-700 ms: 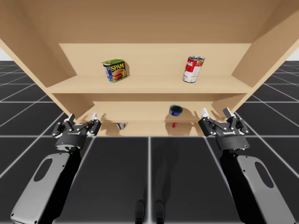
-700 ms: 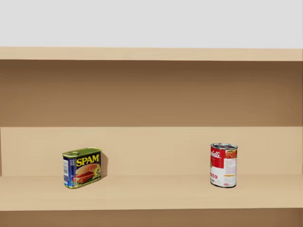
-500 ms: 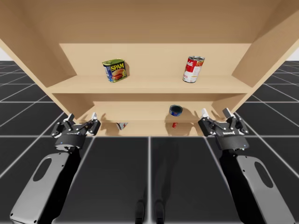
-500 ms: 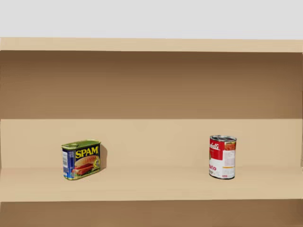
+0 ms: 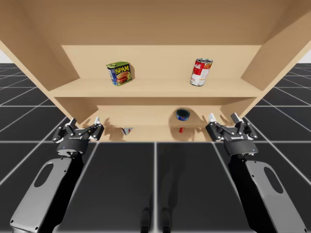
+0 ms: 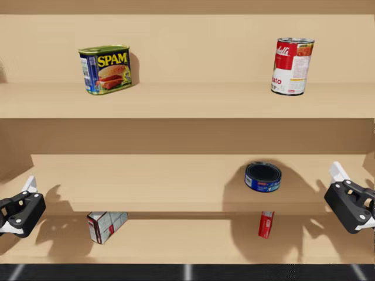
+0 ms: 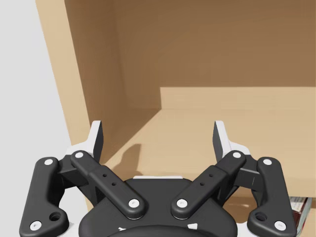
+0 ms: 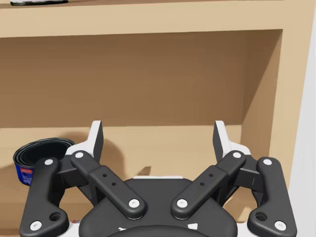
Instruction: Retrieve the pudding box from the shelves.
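Pudding box (image 6: 106, 226) sits low, nearer to my left gripper (image 5: 85, 123).
I judge the tilted red-and-white box on the bottom shelf (image 6: 187, 243) to be it, under and inward of the left gripper. The right gripper (image 5: 222, 119) is well apart, nearer a slim red box (image 6: 266, 224). The fingers of the 2 grippers are spread and hold nothing.

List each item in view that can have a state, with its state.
Left hand: open, empty.
Right hand: open, empty.
Green tin: upright, upper shelf.
Red and white can: upright, upper shelf.
Blue can: upright, middle shelf.
Red and white box: tilted, bottom shelf.
Thin red box: standing, bottom shelf.
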You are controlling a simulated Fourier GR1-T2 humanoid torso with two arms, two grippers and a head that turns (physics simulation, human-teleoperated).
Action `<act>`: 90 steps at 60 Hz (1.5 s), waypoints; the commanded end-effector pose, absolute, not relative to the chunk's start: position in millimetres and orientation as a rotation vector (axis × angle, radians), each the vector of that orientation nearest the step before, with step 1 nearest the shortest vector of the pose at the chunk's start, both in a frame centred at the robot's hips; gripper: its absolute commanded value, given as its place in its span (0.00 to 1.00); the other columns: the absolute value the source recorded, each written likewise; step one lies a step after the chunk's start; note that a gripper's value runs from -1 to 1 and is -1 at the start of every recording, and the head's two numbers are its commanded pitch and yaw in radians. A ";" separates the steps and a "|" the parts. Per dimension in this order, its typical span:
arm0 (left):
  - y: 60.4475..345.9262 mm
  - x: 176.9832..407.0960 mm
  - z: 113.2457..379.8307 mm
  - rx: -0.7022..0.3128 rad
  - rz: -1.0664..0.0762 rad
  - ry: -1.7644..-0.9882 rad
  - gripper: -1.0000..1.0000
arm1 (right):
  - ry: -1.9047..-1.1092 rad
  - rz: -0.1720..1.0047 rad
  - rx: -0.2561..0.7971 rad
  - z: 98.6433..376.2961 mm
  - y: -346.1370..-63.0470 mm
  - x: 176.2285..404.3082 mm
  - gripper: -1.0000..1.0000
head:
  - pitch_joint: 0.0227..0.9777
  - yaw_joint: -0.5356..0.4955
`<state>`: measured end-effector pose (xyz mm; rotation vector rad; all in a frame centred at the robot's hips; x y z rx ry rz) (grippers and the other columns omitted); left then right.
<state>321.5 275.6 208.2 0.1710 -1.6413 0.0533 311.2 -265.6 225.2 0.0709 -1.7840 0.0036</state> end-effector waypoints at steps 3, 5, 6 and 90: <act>276.3 322.6 207.4 0.176 0.050 -1.635 0.00 | -1.766 0.011 0.074 222.5 -265.2 311.3 0.00 | 0.61 0.59; 276.4 322.8 207.2 0.177 0.048 -1.633 0.00 | -1.764 0.011 0.075 222.3 -265.3 311.2 0.00 | 0.63 0.61; 276.4 322.8 207.1 0.178 0.048 -1.632 0.00 | -1.764 0.011 0.075 222.2 -265.4 311.3 0.00 | 0.64 0.62; 240.8 282.8 142.0 -0.212 -0.132 -1.390 0.00 | -1.788 -0.017 0.103 223.8 -271.6 310.7 0.00 | 0.71 0.79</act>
